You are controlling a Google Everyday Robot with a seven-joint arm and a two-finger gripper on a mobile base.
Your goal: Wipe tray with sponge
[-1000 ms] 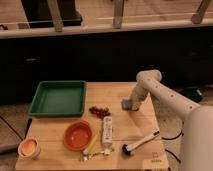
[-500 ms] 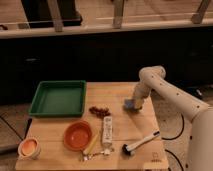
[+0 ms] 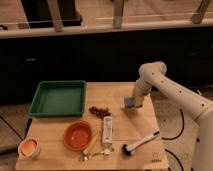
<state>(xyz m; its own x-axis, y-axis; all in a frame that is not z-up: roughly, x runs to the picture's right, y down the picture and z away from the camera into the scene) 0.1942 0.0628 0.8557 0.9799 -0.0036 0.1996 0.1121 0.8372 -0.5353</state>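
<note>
Camera view takes in a pale wooden table (image 3: 140, 127) with a white, smooth-cased arm (image 3: 175, 92) reaching in from the right; it rises to a rounded bend above the table's far right edge, then drops steeply down. Green plastic tray (image 3: 59, 98), rectangular and shallow with a sloping rim, sits on the back-left corner, its long axis running left to right. Round orange bowl (image 3: 78, 135) lies in front of it, beside a white remote (image 3: 107, 130) and a black-headed brush (image 3: 141, 142). At the arm's tip the gripper (image 3: 133, 102) is closed on the small blue-grey sponge (image 3: 129, 103), well right of the tray; which way the sponge's long axis runs I cannot tell
</note>
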